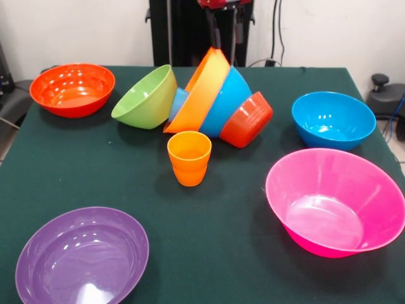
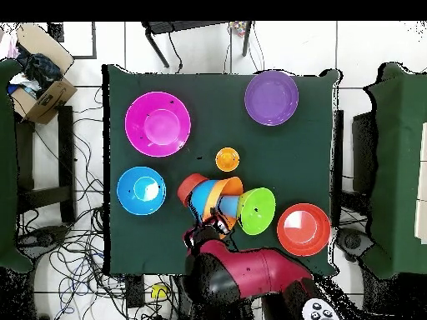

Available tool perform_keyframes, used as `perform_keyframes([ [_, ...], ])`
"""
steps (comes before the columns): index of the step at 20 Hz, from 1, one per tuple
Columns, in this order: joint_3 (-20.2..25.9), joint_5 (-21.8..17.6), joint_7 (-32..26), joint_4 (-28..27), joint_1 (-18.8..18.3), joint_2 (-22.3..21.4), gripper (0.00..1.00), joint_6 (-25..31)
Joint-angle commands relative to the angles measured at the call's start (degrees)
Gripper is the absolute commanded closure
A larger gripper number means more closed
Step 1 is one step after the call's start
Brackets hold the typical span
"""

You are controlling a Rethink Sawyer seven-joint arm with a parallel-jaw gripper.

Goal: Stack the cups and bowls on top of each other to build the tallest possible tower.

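Gripper point(image 1: 226, 28) fingers reach down from the top edge behind the toppled tower point(image 1: 218, 98), but whether they are parted or closed cannot be told. That pile lies on its side at the far middle of the green surface point(image 1: 209, 221): an orange bowl point(image 1: 201, 88), a blue bowl point(image 1: 229, 100) and a red-orange bowl point(image 1: 248, 119) nested together, with a lime green bowl point(image 1: 147, 97) tipped just beside them. An orange cup point(image 1: 189, 158) stands upright in front of the pile, while a second red-orange bowl point(image 1: 73, 88), a second blue bowl point(image 1: 333, 119), the pink bowl point(image 1: 336, 201) and the purple bowl point(image 1: 82, 258) sit apart around it.
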Motion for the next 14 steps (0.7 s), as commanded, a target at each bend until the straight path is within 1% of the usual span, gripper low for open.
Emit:
perform_keyframes([
  [1, 9.9, 3.2, 6.6, 3.0, 3.4, -6.0, 0.00, 6.5],
  [4, 12.4, 5.6, 7.6, 4.9, 2.9, -9.3, 0.00, 7.0],
  [6, 14.5, 6.9, 7.8, 6.0, 1.7, -11.1, 0.00, 6.8],
  [9, 14.4, 7.1, 6.9, 6.3, 1.5, -11.7, 0.00, 7.7],
  [12, 14.7, 5.4, 4.7, 5.7, 1.3, -11.1, 0.00, 8.3],
  [14, 16.0, 4.8, 3.5, 5.9, 0.0, -10.3, 0.00, 8.5],
])
